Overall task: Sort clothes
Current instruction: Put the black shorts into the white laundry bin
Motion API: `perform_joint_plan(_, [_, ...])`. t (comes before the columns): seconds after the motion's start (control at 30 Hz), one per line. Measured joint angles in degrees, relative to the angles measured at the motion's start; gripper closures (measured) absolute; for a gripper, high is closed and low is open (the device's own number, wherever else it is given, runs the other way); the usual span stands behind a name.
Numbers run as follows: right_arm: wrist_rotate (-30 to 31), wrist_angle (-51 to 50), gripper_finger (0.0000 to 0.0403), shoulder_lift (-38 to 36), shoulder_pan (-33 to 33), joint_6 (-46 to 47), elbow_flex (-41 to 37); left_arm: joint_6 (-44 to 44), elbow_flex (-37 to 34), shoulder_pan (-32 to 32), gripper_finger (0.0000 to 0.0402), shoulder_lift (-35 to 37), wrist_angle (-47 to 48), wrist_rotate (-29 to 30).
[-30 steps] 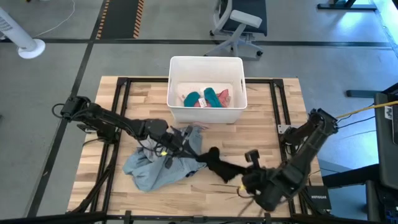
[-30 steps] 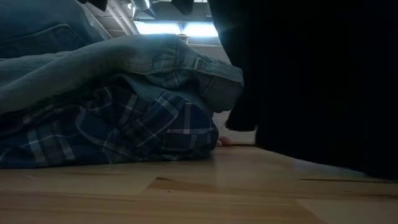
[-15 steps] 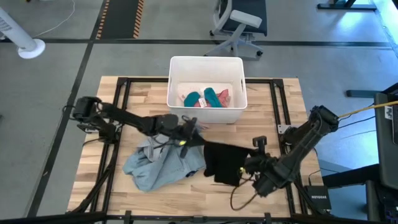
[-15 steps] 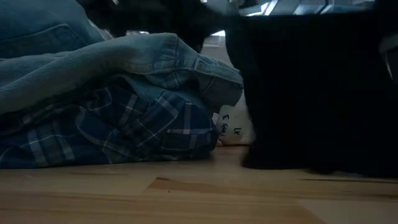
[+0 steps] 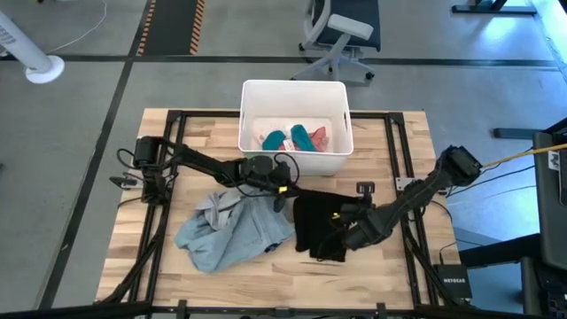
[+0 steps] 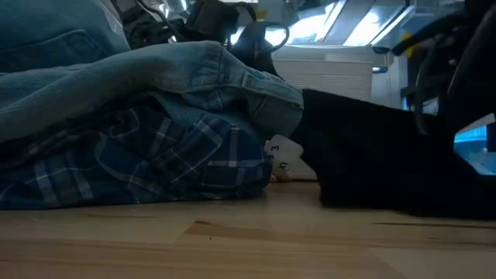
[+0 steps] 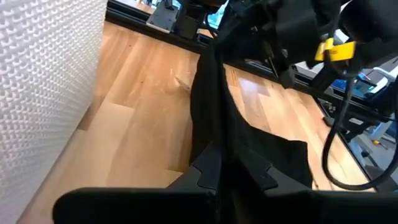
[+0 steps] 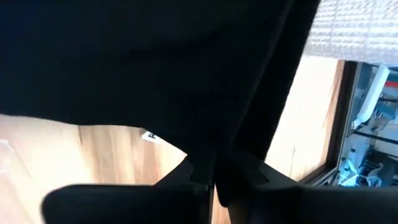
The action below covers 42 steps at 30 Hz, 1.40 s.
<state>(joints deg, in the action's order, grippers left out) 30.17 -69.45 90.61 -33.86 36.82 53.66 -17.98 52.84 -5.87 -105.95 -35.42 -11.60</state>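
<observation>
Both claws pinching black garment [image 5: 319, 226]

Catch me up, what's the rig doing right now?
Both arms hold one black garment hanging down to the table: left gripper shut on its edge nearest the white bin, right gripper on the right end of the same edge. The grey-blue shirt and plaid shirt lie piled beside it. Teal and pink pieces are in the bin.
</observation>
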Motion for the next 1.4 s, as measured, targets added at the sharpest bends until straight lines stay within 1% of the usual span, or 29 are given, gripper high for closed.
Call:
perform_joint_plan(0.13, [-1.5,-0.1,0.0335,0.0,0.6,-3.2,-0.4,1.2,0.0,-0.2,0.0386,0.0,0.4,0.1])
perform_joint_plan(0.23, [-2.5,-4.1,0.0295,-0.1,0.3,-4.7,1.6,1.9,0.0,-0.2,0.0386,0.0,1.3,0.4])
perform_joint_plan(0.37, [-3.9,-10.2,0.0243,-0.2,-1.7,-6.3,6.0,3.1,0.1,-0.3,0.0386,0.0,2.3,0.5])
perform_joint_plan(0.47, [-3.8,-11.0,0.0216,-0.2,-4.6,-8.5,8.6,3.1,0.1,-0.3,0.0386,0.0,2.2,0.5])
perform_joint_plan(0.53, [-2.1,-10.6,0.0205,-0.2,-6.1,-8.7,9.3,3.2,0.1,-0.3,0.0386,0.0,2.3,0.6])
perform_joint_plan(0.73, [0.0,-9.5,0.0199,-0.1,-10.3,-8.6,8.1,3.2,0.0,-0.2,0.0386,0.0,2.3,0.8])
perform_joint_plan(0.87, [2.6,-6.2,0.0203,-0.1,-13.5,-9.2,4.9,3.2,0.0,-0.1,0.0386,0.0,2.3,0.9])
perform_joint_plan(1.0, [2.9,-2.0,0.0211,-0.1,-16.4,-10.1,0.0,3.2,0.0,-0.1,0.0386,0.0,2.2,0.9])
perform_joint_plan(1.17, [5.3,9.5,0.0219,-0.1,-18.8,-11.7,-8.7,3.5,0.0,-0.1,0.0386,0.0,2.2,0.9])
perform_joint_plan(1.3, [5.8,21.3,0.0221,0.0,-18.6,-18.0,-15.7,3.6,0.0,-0.1,0.0386,0.0,2.3,0.9])
perform_joint_plan(1.4, [6.9,28.7,0.0221,-0.1,-18.7,-24.7,-19.1,3.6,0.0,-0.1,0.0386,-0.1,2.3,0.9])
